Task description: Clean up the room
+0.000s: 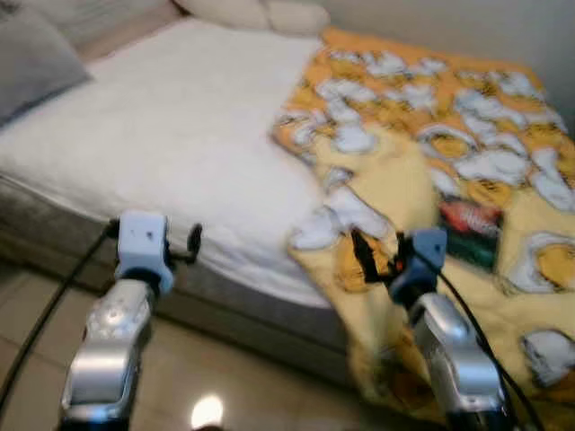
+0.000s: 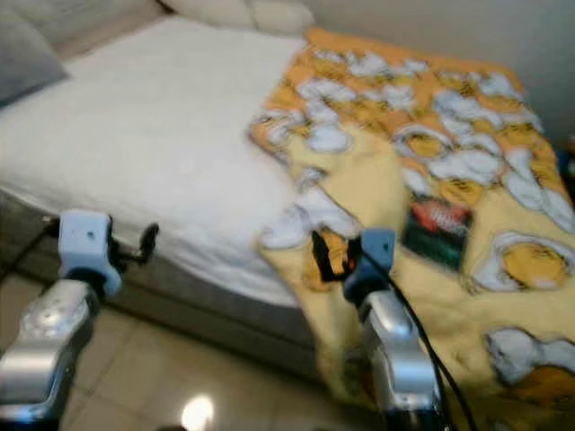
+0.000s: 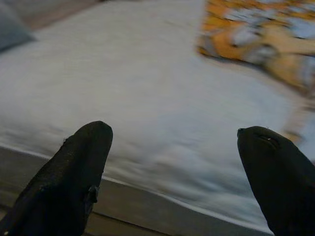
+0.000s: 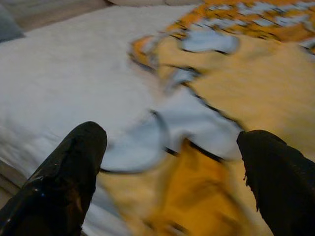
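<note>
Blanket [image 1: 449,153], yellow and orange with a white cartoon print, is lying just ahead of the right gripper [image 1: 377,254] and reaching up to it, its near edge draping over the side of the bed [image 1: 162,144] right where the black fingers are pointing. In the right wrist view the right gripper's fingers [image 4: 69,172] are standing wide apart with the blanket's printed folds showing between them, apart from the cloth and holding nothing. The blanket's long axis is running from the gripper away toward the wall on the far side of the bed, and the cloth is covering the half of the mattress on the right arm's side, with one corner folded back toward the middle. A dark red and green patch [image 1: 469,232] is sitting on the blanket just beyond and outward of the right gripper; what it is cannot be made out.

The left gripper [image 1: 193,241] is hovering at the bed's near edge, well apart from the blanket, over the bare white sheet [image 3: 147,98]. Its fingers [image 3: 74,167] are also spread wide and empty.

Everything is blurring, so the print's figures are hard to read. The blanket's lower end is running out of the picture beside the right arm, above the tiled floor [image 1: 225,377], and a grey pillow [image 1: 36,54] is cut off at the far corner on the left arm's side.
</note>
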You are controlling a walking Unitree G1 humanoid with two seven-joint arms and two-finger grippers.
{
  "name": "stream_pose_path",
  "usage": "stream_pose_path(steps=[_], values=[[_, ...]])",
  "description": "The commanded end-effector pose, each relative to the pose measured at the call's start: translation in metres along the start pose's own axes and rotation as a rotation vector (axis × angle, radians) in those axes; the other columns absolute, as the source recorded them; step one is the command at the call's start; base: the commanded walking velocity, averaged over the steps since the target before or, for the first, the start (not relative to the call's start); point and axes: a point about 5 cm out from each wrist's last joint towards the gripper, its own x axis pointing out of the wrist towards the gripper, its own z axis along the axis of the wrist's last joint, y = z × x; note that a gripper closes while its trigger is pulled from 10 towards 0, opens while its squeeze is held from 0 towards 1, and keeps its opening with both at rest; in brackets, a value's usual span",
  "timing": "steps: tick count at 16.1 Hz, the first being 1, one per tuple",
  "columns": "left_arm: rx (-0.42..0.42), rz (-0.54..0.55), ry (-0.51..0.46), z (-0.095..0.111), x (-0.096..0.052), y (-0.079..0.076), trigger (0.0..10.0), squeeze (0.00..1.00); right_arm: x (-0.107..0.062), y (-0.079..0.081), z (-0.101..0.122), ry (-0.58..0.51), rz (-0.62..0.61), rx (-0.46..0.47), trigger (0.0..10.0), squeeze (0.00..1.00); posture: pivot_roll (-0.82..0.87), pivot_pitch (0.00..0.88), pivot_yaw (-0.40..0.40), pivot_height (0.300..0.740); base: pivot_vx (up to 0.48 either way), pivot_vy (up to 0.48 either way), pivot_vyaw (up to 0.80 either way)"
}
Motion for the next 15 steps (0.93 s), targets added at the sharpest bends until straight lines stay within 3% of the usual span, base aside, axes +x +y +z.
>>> stream_pose_path(steps=[1,5,10,15], values=[[0.011,-0.008,-0.010,0.0022,0.0004,-0.0010,10.0,0.96,0.0009,-0.0021,0.0047,-0.016,-0.006,-0.016,10.0,1.00,0.00,0.000,-0.030,0.740,0.000,-0.390,0.00],[0.007,-0.016,-0.011,0.0021,0.0005,-0.0015,10.0,0.96,0.0010,-0.0017,0.0042,-0.011,-0.004,-0.016,10.0,1.00,0.00,0.000,-0.029,0.740,0.000,-0.386,0.77],[0.018,-0.023,-0.008,0.0015,0.0004,-0.0024,10.0,0.96,0.0010,-0.0014,0.0033,-0.003,0.007,-0.019,10.0,1.00,0.00,0.000,-0.028,0.740,0.000,-0.379,0.09],[0.024,-0.030,-0.005,0.0007,0.0001,-0.0039,10.0,0.96,0.0011,-0.0010,0.0027,0.003,0.015,-0.021,10.0,1.00,0.00,0.000,-0.026,0.740,0.000,-0.377,0.80]])
